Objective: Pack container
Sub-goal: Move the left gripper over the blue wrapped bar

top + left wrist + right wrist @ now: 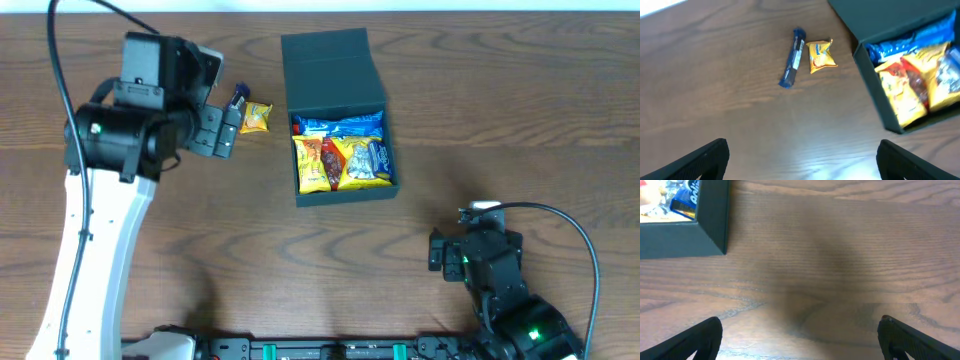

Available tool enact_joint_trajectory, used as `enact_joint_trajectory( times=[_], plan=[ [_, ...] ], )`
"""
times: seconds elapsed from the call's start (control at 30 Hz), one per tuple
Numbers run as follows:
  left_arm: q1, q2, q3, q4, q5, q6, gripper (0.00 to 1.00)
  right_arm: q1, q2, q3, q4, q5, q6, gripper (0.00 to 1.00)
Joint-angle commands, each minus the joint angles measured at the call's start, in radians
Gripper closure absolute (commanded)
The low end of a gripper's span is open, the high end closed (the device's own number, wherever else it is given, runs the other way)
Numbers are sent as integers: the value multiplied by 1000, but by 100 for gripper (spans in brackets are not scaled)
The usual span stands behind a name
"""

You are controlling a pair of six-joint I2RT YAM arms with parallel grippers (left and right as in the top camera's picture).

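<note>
The container (345, 190) is a dark teal box standing open, its flap lid (330, 65) folded back. Blue and yellow snack packets (340, 150) fill it. A small yellow packet (257, 117) and a blue bar (238, 97) lie on the table left of it. My left gripper (225, 130) hovers open just left of these two, holding nothing. In the left wrist view the blue bar (792, 57) and yellow packet (820, 55) lie ahead of the open left gripper (802, 160), with the container (875, 85) on the right. My right gripper (800, 340) is open over bare wood, the container's corner (685, 240) at upper left.
The brown wooden table (480, 100) carries everything. My right arm (490, 270) sits at the near right edge with a black cable looping beside it. The left arm's white link (90, 250) runs along the left side.
</note>
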Motion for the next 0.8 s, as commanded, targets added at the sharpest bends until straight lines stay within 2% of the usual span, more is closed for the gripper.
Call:
enact_joint_trajectory(
  times=[0.0, 0.2, 0.37, 0.77],
  plan=[
    [48, 63, 19, 8, 76, 191, 5, -8, -4, -5, -2, 13, 17, 1],
    [139, 213, 19, 34, 119, 231, 5, -8, -4, -5, -2, 13, 17, 1],
    [184, 340, 40, 94, 211, 240, 5, -8, -4, -5, -2, 13, 17, 1],
    [188, 621, 296, 130, 121, 303, 5, -8, -4, -5, -2, 13, 17, 1]
  ],
)
